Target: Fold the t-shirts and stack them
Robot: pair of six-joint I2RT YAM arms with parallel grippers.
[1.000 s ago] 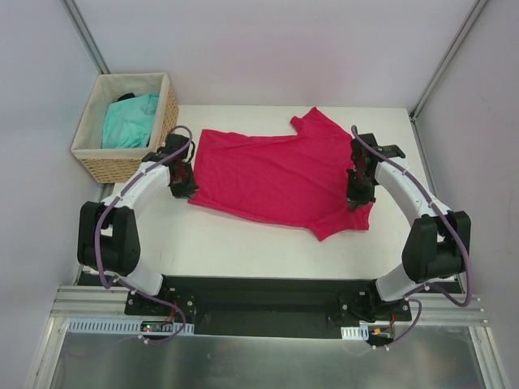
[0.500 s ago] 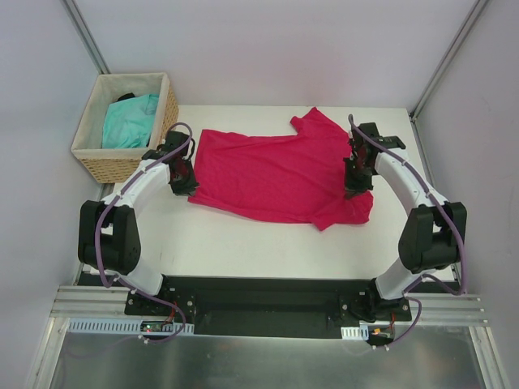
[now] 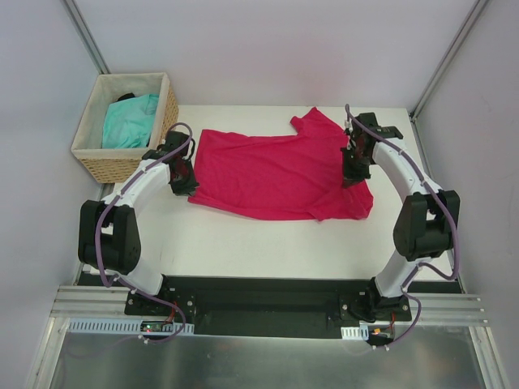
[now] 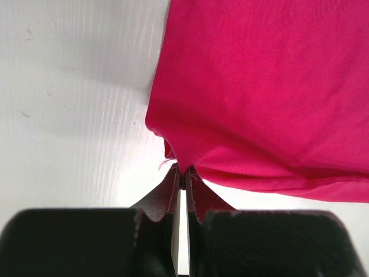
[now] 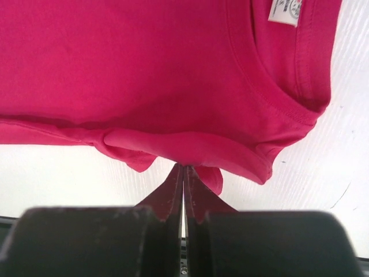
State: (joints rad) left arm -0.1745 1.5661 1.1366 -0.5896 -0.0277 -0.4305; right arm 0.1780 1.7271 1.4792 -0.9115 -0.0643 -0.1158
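Right, your left claw (image 3: 185, 185) is pinched tight on the crimson-pink t-shirt (image 3: 276, 174) at its 9 o'clock edge. The tips are closed on a puckered corner of fabric, low over the bench (image 3: 243, 243). Over at 3 o'clock, your right claw (image 3: 354, 173) is clamped just as tight on a gathered fold of the same shirt, near the collar. The white neck label (image 5: 285, 11) shows toward 1 o'clock in that wrist view. The shirt lies spread across the middle of the bench, one sleeve pointing to 12 o'clock, the cloth bunched where each claw grips it. The turquoise t-shirt (image 3: 130, 120) sits crumpled inside the wicker basket (image 3: 168, 101) at 10 o'clock, just beyond your left arm.
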